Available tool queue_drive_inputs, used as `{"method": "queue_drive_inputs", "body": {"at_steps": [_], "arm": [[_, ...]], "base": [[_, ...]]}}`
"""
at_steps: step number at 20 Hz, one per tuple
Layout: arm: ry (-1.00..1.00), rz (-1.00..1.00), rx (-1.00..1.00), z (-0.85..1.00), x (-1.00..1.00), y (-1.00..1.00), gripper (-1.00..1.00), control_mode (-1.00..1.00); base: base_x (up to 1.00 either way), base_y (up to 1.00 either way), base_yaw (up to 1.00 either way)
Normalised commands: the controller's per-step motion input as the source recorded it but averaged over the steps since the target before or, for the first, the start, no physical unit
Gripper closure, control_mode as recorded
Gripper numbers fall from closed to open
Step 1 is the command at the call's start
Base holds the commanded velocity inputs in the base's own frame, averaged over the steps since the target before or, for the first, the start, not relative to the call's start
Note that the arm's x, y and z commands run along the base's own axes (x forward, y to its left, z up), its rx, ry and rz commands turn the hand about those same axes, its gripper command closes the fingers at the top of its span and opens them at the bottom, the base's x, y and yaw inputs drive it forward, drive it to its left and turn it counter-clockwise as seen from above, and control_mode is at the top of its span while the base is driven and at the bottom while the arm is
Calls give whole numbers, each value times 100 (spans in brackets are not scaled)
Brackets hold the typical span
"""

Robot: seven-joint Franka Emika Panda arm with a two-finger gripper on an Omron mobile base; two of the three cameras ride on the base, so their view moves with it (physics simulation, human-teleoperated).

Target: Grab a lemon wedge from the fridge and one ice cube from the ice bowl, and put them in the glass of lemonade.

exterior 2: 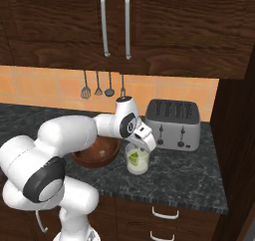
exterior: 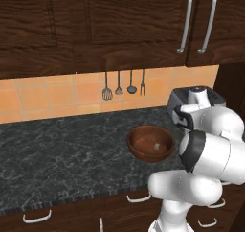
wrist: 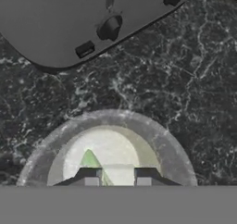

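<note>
The glass of lemonade point(exterior 2: 138, 163) stands on the dark counter between the ice bowl point(exterior 2: 94, 158) and the toaster. My gripper point(exterior 2: 142, 146) hangs straight over its mouth, fingers pointing down. In the hand view the glass rim point(wrist: 172, 146) curves around my gripper point(wrist: 118, 177), whose tips are shut on a pale, see-through ice cube point(wrist: 118, 168). The lemon wedge point(wrist: 90, 161) floats in the pale liquid, and shows as a green-yellow slice point(exterior 2: 133, 159) through the glass wall. The reddish-brown ice bowl point(exterior: 139, 148) holds one small cube point(exterior: 157, 146). The fridge is out of view.
A silver toaster point(exterior 2: 173, 124) stands right of the glass against the tiled wall, close to my hand. Utensils point(exterior 2: 97, 88) hang on the backsplash under dark upper cabinets point(exterior 2: 114, 26). A dark wood side panel point(exterior 2: 234, 135) closes the counter on the right.
</note>
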Motion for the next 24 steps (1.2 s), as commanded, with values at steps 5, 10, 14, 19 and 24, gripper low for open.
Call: {"method": "queue_drive_inputs", "body": {"at_steps": [5,10,14,19,24], "arm": [[0,0,0,31,-1,1,-100,-100],[-3,0,-4,71,-16,44,-100,-100],[-15,15,-16,46,-80,78,-100,-100],[-34,25,-18,8,-100,86,-100,-100],[-55,21,-26,17,-87,80,-100,-100]], "base": [[0,0,0],[0,0,0],[0,0,0],[0,0,0],[0,0,0]]}}
